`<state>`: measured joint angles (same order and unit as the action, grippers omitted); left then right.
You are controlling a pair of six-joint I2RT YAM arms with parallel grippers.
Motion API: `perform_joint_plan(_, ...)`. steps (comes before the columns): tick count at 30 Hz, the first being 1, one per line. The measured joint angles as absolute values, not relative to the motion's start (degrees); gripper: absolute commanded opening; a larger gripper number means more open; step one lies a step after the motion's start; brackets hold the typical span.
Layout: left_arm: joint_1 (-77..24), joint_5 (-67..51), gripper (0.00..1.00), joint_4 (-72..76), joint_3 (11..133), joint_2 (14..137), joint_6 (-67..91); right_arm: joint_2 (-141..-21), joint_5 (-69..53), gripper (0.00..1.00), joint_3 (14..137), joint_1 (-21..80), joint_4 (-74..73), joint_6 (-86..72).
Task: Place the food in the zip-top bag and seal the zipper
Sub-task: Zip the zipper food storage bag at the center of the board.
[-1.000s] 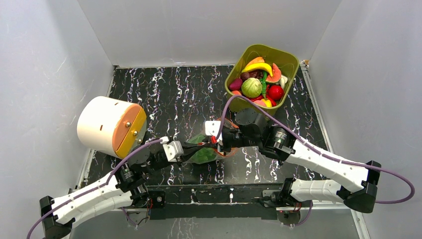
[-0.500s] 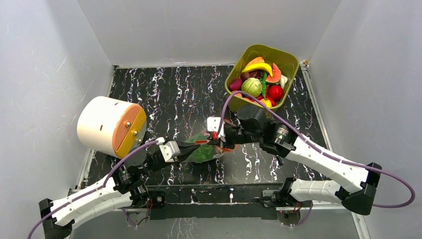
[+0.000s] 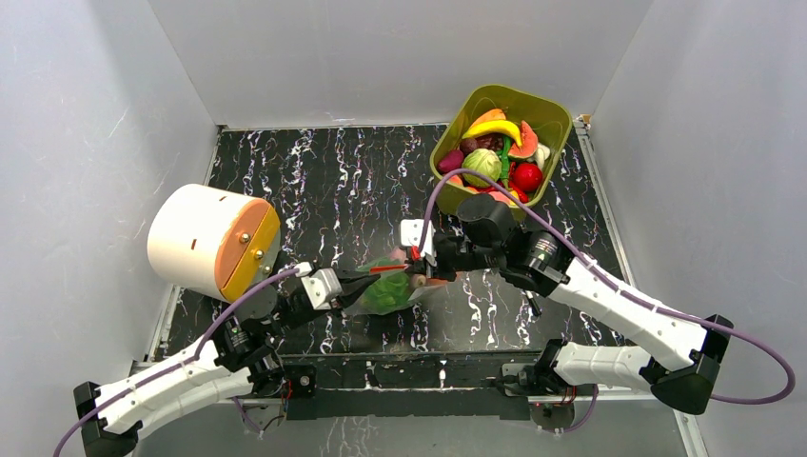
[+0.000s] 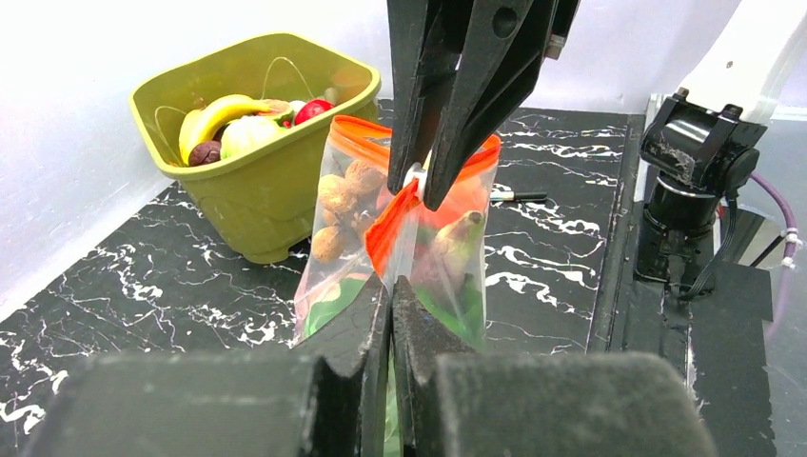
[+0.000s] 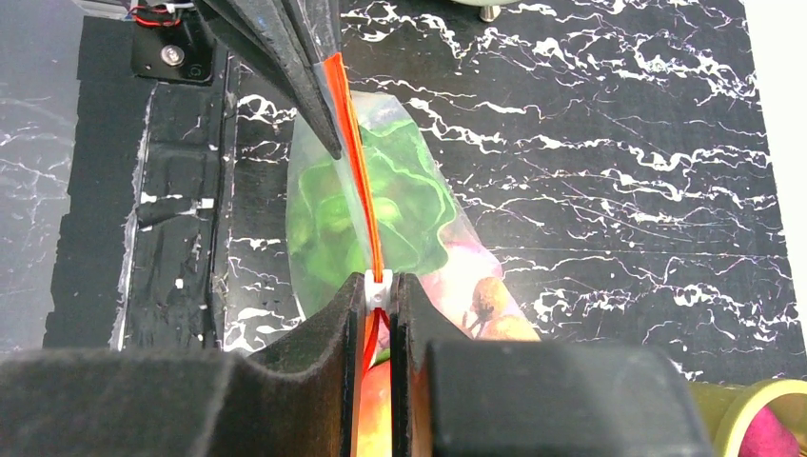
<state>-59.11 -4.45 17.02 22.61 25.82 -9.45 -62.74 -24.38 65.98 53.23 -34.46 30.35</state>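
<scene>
bag (image 3: 388,293) lower centre of top view, food (image 5: 400,209) inside | left gripper (image 4: 390,305) clamped on zipper (image 5: 357,162) end | right gripper (image 5: 378,295) pinching slider (image 5: 378,286) | tub (image 3: 547,114) upper right

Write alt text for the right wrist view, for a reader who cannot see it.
The right fingers are shut on the white slider tab of an orange-red zipper, whose far end the left fingers pinch. Beneath it, the clear zip-top bag holds a green lettuce, above a black marbled table.
</scene>
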Motion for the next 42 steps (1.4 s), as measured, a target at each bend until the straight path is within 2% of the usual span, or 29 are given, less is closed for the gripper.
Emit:
perform_joint_plan(3,-59.11,-4.45,0.31,16.32,22.92,26.44,-10.26,-62.89,-24.58,0.0,66.57,52.84,-35.86,30.59)
perform_joint_plan(5,-59.11,-4.78,0.4,14.96,23.99,27.4,-10.76,-63.18,-24.58,0.0,67.11,52.36,-36.64,30.74)
perform_joint_plan(8,-59.11,-5.74,0.46,13.17,26.74,29.74,-11.94,-64.12,-24.62,0.0,68.31,52.01,-37.56,31.31)
perform_joint_plan(11,-59.11,-7.51,0.46,11.49,29.69,33.47,-13.06,-65.65,-25.23,0.0,69.69,52.01,-38.57,32.53)
perform_joint_plan(15,-59.11,-8.19,0.39,11.55,31.2,37.3,-13.17,-67.31,-26.22,0.0,70.74,52.01,-38.96,33.36)
perform_joint_plan(16,-59.11,-8.19,0.32,11.57,31.2,37.91,-13.28,-67.51,-26.46,0.0,70.78,52.01,-39.03,33.47)
perform_joint_plan(19,-59.11,-8.19,0.03,11.68,31.2,38.87,-13.5,-67.83,-27.07,0.0,70.83,52.01,-39.29,34.04)
perform_joint_plan(20,-59.11,-8.14,0.0,11.73,31.2,38.98,-13.17,-67.83,-27.16,0.0,70.83,52.01,-39.35,34.13)
perform_joint_plan(26,-59.11,-6.02,0.0,11.77,31.2,38.57,-13.21,-67.83,-26.89,0.0,70.83,51.99,-39.68,34.44)
perform_joint_plan(35,-59.37,4.45,0.0,11.03,31.05,35.03,-11.64,-67.88,-28.1,0.0,71.92,47.16,-39.27,34.39)
perform_joint_plan(42,-59.53,8.32,0.0,8.95,31.05,34.46,-11.33,-67.88,-28.67,0.0,72.23,46.0,-40.82,34.0)
